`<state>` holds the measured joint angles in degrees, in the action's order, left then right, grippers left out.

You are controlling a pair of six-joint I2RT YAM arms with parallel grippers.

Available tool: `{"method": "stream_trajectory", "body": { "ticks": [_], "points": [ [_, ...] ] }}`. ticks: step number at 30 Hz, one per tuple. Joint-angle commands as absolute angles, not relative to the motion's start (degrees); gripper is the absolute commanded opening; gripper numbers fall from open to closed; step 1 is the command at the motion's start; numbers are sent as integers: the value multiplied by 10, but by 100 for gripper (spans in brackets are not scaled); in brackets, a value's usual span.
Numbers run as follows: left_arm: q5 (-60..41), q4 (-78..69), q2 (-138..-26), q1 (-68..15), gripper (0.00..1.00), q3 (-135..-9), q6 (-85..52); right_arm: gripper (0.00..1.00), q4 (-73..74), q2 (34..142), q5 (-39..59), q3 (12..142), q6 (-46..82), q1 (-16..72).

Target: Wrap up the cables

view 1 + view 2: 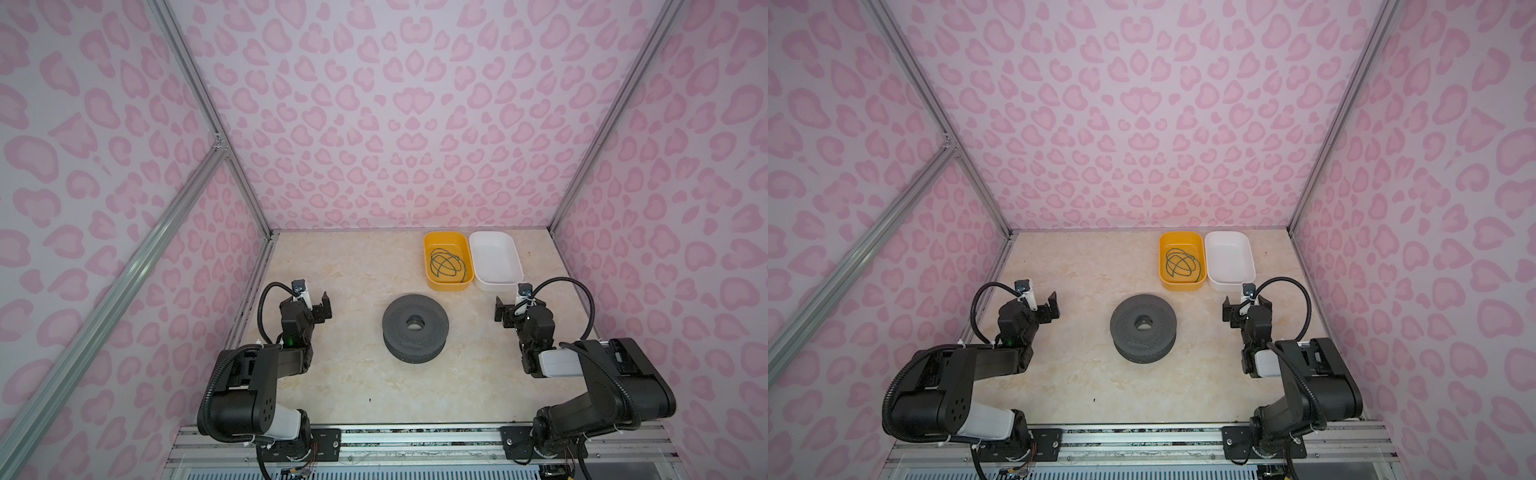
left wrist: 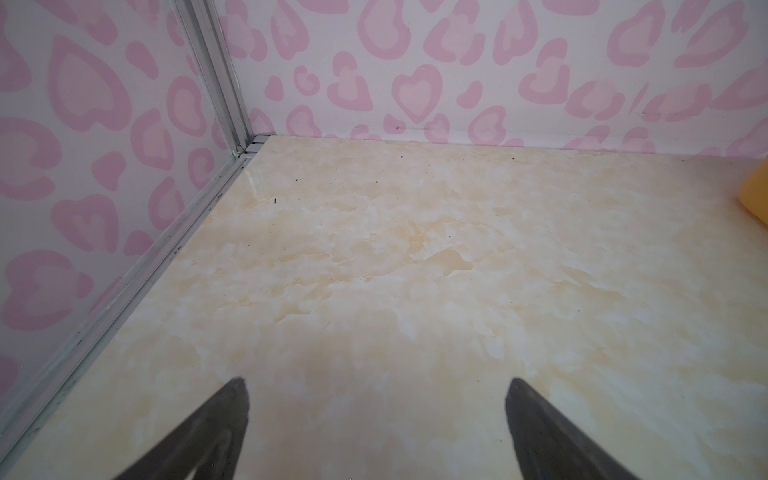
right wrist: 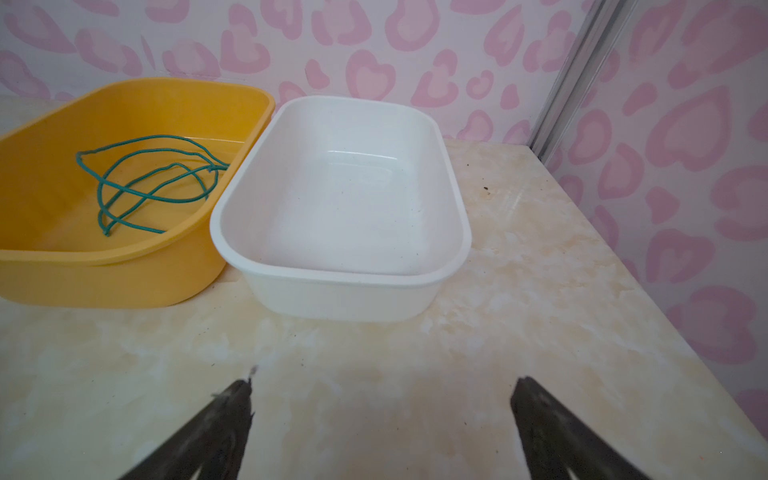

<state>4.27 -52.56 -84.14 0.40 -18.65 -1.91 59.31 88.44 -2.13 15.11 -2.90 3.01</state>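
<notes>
A dark green cable (image 1: pixel 445 262) (image 1: pixel 1181 264) lies in loose crossed loops inside the yellow bin (image 1: pixel 451 286) (image 1: pixel 1183 284) at the back of the table; the right wrist view shows the cable (image 3: pixel 166 136) on the floor of that bin (image 3: pixel 104 282). I cannot make out a pale yellow cable. A dark grey perforated spool (image 1: pixel 395 328) (image 1: pixel 1129 328) lies flat mid-table. My left gripper (image 1: pixel 322 309) (image 1: pixel 1050 307) (image 2: pixel 376 384) hovers open left of the spool, over bare tabletop. My right gripper (image 1: pixel 500 309) (image 1: pixel 1227 309) (image 3: pixel 382 384) is open and empty, just in front of the bins.
An empty white bin (image 1: pixel 500 284) (image 1: pixel 1229 284) (image 3: pixel 340 299) touches the yellow bin's right side. Pink patterned walls with aluminium posts (image 2: pixel 216 83) (image 3: pixel 573 75) enclose the table on three sides. A metal rail (image 1: pixel 415 436) runs along the front edge.
</notes>
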Motion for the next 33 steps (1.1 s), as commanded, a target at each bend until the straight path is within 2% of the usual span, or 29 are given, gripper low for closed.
{"method": "stream_trajectory", "body": {
  "ticks": [1,4,33],
  "points": [
    [37,-553,-844,5,98,-192,-21,99,627,889,-60,164,-13,31],
    [37,-553,-844,5,98,-191,-22,99,548,878,-68,195,-6,28],
    [37,-553,-845,5,98,-192,-22,99,539,880,-62,202,0,22]
  ]
}}
